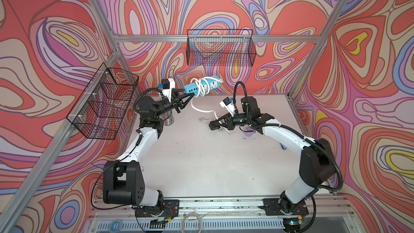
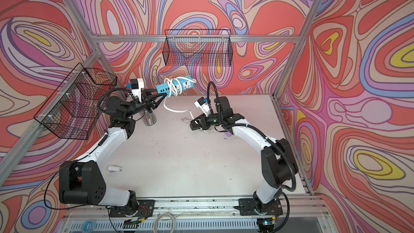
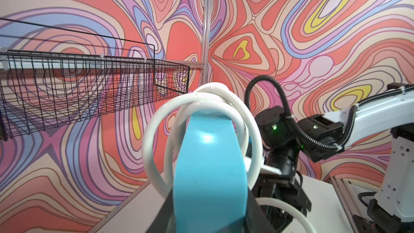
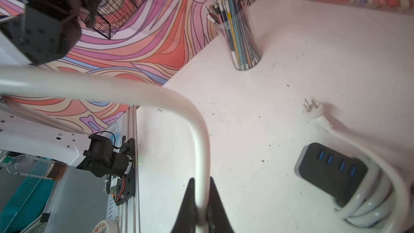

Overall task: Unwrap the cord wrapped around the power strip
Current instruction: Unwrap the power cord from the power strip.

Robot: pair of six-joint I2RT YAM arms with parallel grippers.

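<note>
White table (image 1: 201, 164), swirled walls (image 1: 224, 7). Left gripper (image 1: 192, 95) clamps power strip (image 1: 214, 84) aloft; right gripper (image 4: 201, 189) pinches cord (image 4: 125, 88). Risk: a tug could tighten the loops and slip the strip free.

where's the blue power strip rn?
In both top views the blue power strip is held off the table at back centre by the left hand, just below the back-wall wire basket, white cord looped around it.
</note>
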